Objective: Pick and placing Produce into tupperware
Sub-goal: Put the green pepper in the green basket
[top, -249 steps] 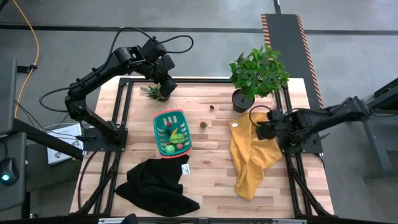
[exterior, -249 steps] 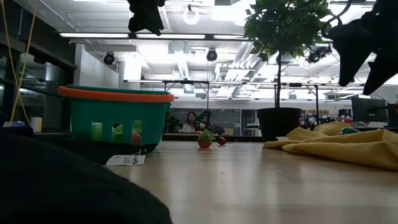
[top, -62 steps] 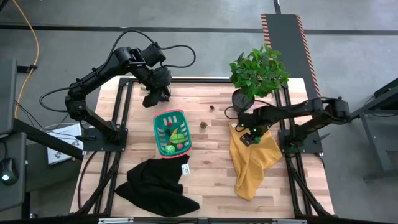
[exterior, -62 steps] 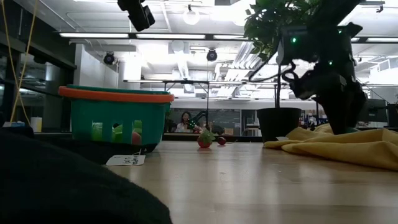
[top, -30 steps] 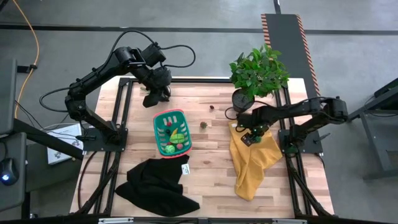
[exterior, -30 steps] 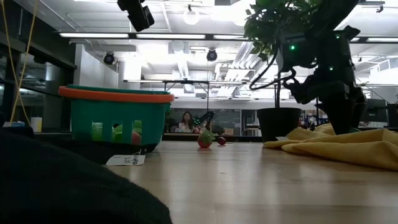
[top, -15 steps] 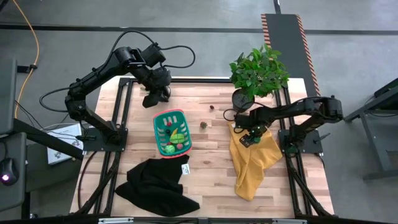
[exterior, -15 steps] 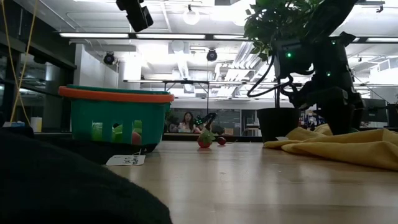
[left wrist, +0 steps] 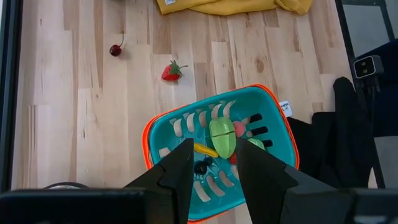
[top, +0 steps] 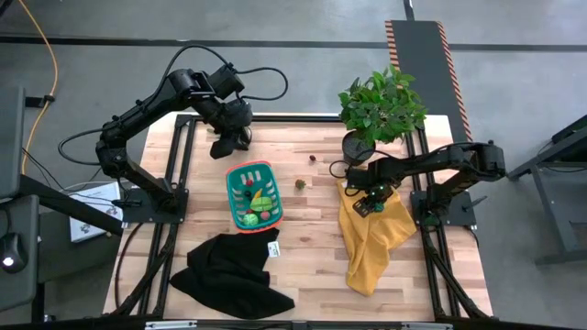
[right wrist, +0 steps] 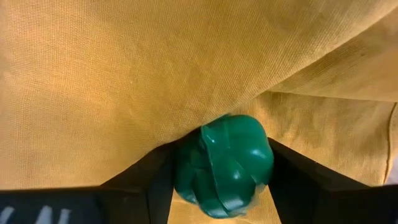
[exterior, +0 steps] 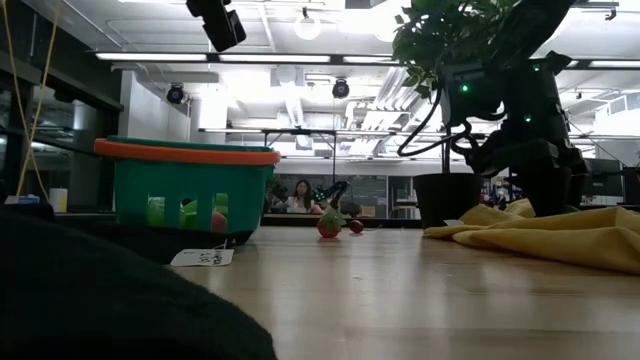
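The teal tupperware (top: pixel 254 194) with its red rim stands left of the table's middle and holds several pieces of produce (left wrist: pixel 222 138). A toy strawberry (top: pixel 300 183) and a cherry (top: pixel 313 158) lie on the bare wood to its right. My right gripper (top: pixel 367 203) points down at the far end of the yellow cloth (top: pixel 371 234), shut on a green toy pepper (right wrist: pixel 224 163). My left gripper (top: pixel 223 147) hangs high beyond the tupperware's far side, open, with nothing between its fingers (left wrist: pixel 180 171). My right gripper pinches the green pepper between its two fingers, one on each of two opposite sides (right wrist: pixel 183 168). The fingers come from above, pointing down. The pepper lies on the yellow cloth, its far side against a fold of the cloth (right wrist: pixel 186 134).
A potted plant (top: pixel 381 110) stands just beyond my right gripper at the far right. A black cloth (top: pixel 229 270) with a white tag (top: pixel 272 248) lies at the near left. Bare wood lies between the tupperware and the yellow cloth.
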You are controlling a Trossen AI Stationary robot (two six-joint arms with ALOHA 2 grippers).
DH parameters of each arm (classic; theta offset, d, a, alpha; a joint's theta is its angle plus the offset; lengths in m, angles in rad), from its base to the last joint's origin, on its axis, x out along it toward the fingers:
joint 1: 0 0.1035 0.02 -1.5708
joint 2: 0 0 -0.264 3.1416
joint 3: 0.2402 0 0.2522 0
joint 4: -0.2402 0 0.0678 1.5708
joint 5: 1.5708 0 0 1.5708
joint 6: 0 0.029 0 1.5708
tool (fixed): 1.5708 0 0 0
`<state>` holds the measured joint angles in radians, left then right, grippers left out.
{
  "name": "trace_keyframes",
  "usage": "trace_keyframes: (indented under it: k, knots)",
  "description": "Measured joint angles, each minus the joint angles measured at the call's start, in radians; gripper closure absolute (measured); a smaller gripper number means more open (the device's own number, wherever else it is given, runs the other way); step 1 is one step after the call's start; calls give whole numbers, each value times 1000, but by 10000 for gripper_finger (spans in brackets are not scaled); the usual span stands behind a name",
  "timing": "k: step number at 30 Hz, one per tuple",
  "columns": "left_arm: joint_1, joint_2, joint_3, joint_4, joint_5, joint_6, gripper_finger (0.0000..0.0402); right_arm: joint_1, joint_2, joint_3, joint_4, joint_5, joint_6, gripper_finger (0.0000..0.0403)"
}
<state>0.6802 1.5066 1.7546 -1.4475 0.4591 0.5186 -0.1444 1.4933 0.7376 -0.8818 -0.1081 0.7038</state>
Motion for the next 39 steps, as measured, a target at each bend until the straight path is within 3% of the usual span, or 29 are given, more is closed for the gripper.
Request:
trace_keyframes:
  k: [16, 39]
  knots:
    - [0, 0, 0, -3, 0, -1, 291, 3, -11, 7, -6, -3, 22, 201]
    - [0, 0, 0, -3, -4, -10, 291, 114, -44, 348, -1, 55, -31, 201]
